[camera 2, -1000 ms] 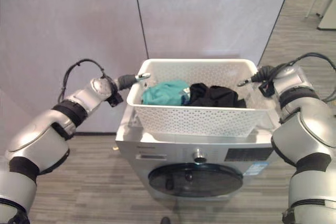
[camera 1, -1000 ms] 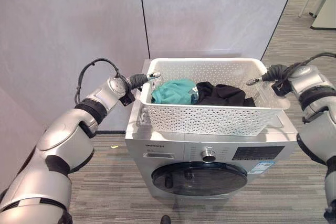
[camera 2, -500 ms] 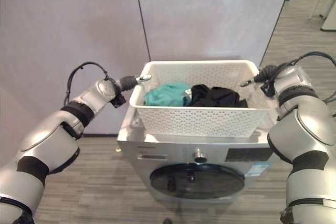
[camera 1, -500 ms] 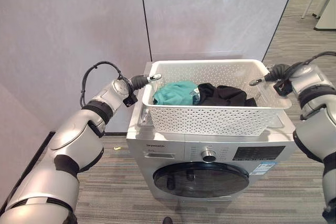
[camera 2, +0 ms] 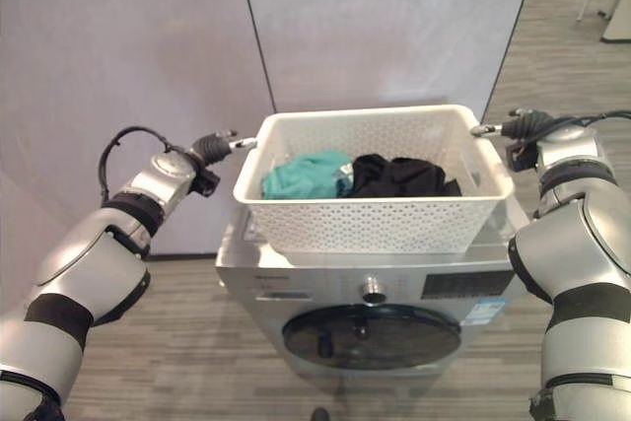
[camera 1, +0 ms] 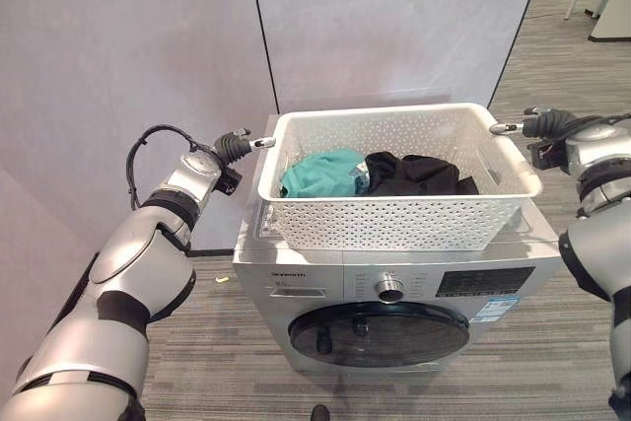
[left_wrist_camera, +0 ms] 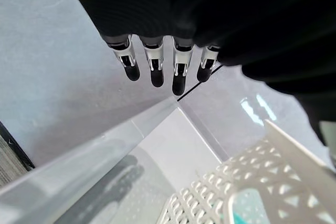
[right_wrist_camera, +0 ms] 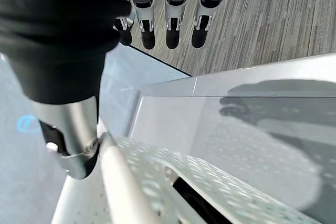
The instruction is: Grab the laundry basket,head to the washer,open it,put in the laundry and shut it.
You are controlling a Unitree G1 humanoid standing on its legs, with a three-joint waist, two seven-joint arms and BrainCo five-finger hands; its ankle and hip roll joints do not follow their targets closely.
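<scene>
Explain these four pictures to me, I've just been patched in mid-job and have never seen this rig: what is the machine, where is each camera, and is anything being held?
It is a humanoid robot with two silver arms. The two wide pictures come from its head, looking down; the two close ones come from cameras on its wrists, looking along the fingers. In front stands a washing machine with its round door shut. On its top sits a white laundry basket holding a teal garment and a black garment. The left hand is just outside the basket's left end and the right hand just outside its right end. Both wrist views show straight fingers clear of the rim, so nothing is held.
</scene>
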